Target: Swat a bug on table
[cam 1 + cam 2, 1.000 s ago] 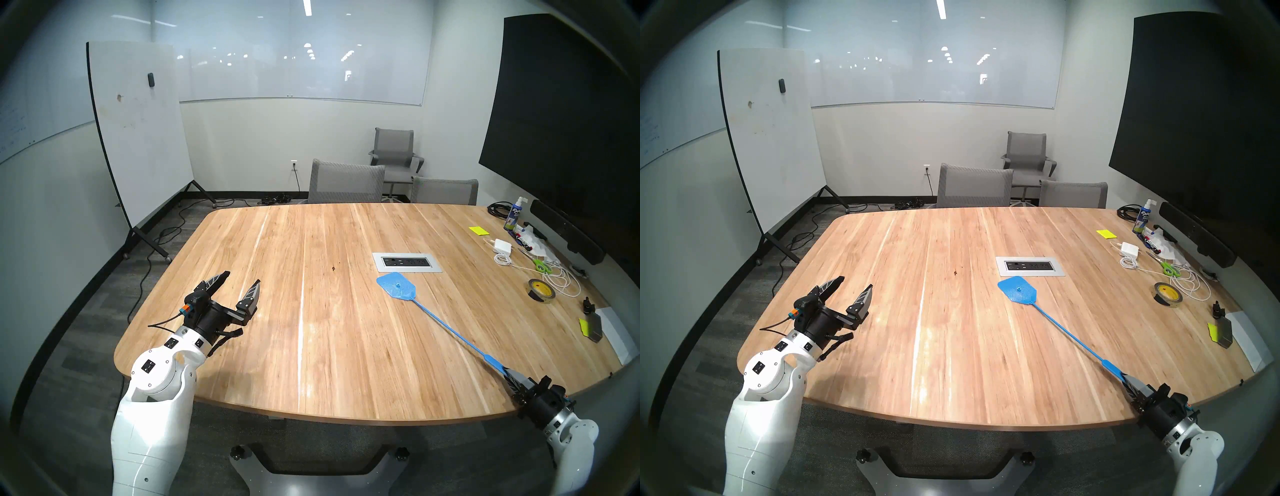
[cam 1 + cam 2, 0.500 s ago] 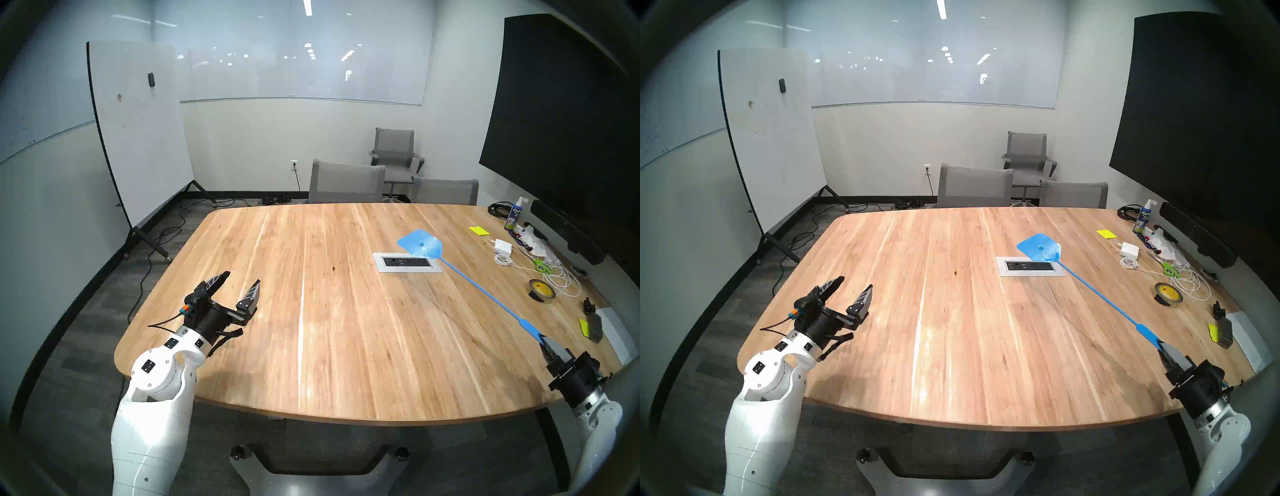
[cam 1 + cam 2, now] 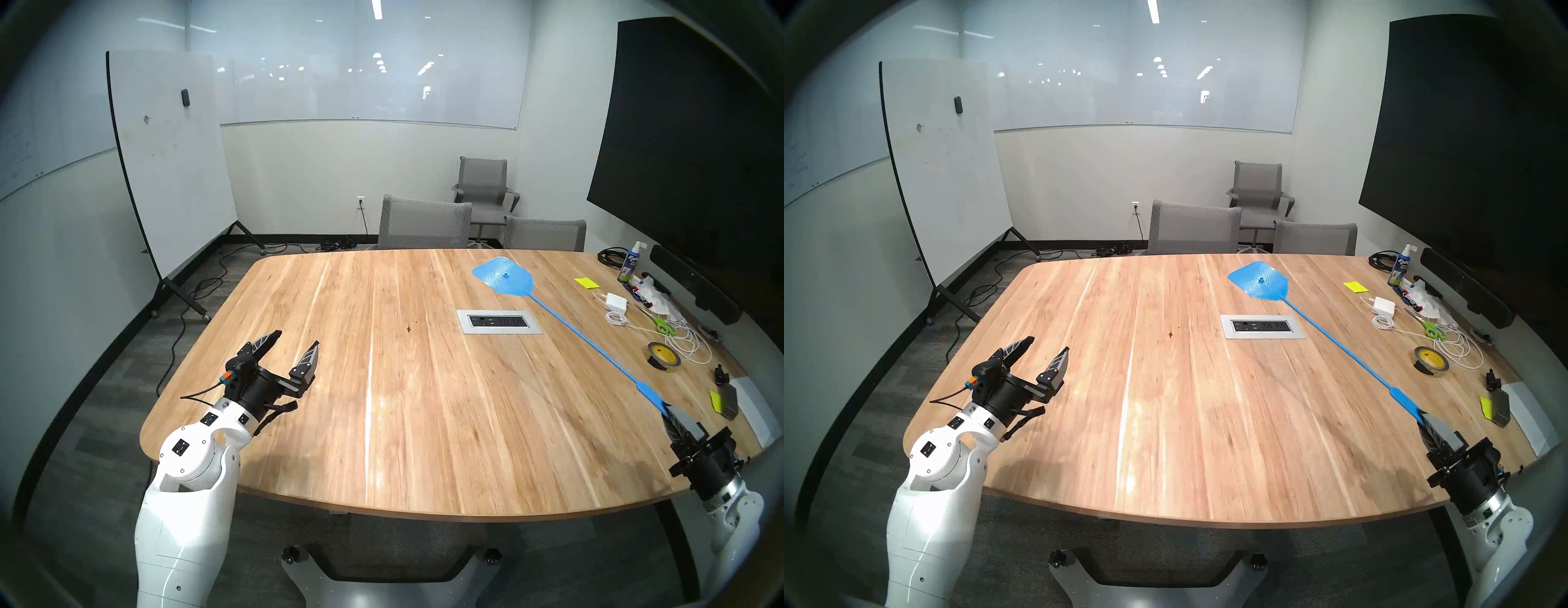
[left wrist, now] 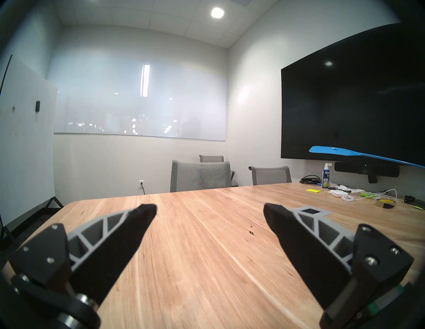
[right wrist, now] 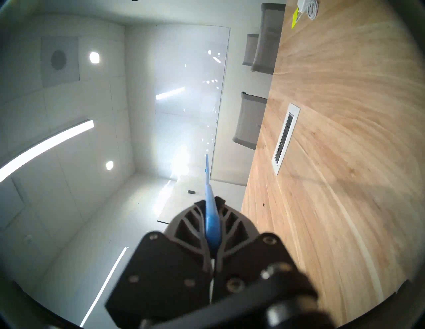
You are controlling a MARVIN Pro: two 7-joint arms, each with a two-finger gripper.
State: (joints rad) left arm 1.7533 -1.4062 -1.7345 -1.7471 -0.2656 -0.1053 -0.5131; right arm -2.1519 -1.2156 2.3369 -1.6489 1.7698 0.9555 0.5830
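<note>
The bug [image 3: 408,329] is a tiny dark speck on the wooden table [image 3: 382,424], left of the outlet panel [image 3: 499,322]; it also shows in the other head view [image 3: 1170,335], the left wrist view [image 4: 251,233] and the right wrist view [image 5: 262,204]. My right gripper [image 3: 667,412] is shut on the handle of a blue fly swatter [image 3: 503,277], whose head is raised in the air beyond the panel, right of the bug. The swatter shows edge-on in the right wrist view [image 5: 211,220]. My left gripper [image 3: 295,340] is open and empty above the table's left side.
Clutter lies along the table's right side: tape roll [image 3: 664,356], green scissors [image 3: 662,326], white charger and cables [image 3: 616,302], spray bottle [image 3: 629,263], yellow notes [image 3: 585,282], a black knob clip [image 3: 720,373]. Grey chairs [image 3: 424,223] stand behind the table.
My right arm has lifted. The swatter head rose from the table beside the outlet panel to a raised position farther back. The left arm has stayed still.
</note>
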